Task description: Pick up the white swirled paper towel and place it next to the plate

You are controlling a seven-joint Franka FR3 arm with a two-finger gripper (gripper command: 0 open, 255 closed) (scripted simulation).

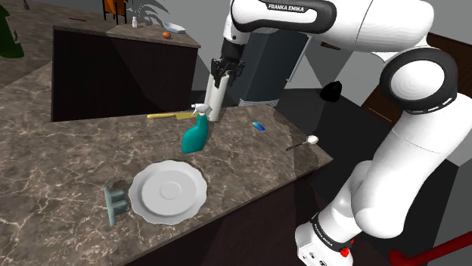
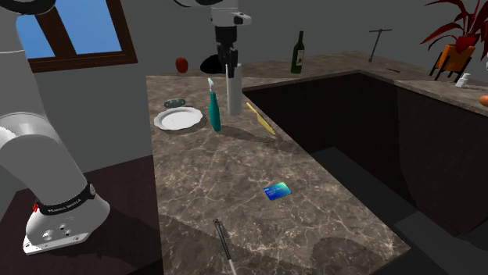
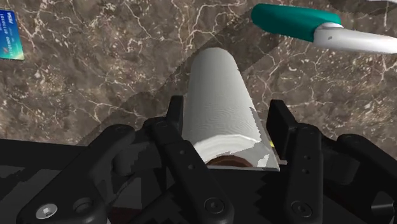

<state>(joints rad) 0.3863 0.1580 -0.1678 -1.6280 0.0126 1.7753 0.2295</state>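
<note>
Wrist view: clasps the paper towel roll (image 3: 216,83) near its top in the gripper (image 3: 226,109). Holds it upright at one o'clock from the plate (image 1: 167,191) in shoulder view, beyond the spray bottle (image 1: 198,136). Looks grasped, hardly lifted; leaves carrying and placing beside the plate.

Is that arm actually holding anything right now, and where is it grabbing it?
It appears so: the black fingers clasp the upright white paper towel roll by its top end, one finger on each side.
</note>
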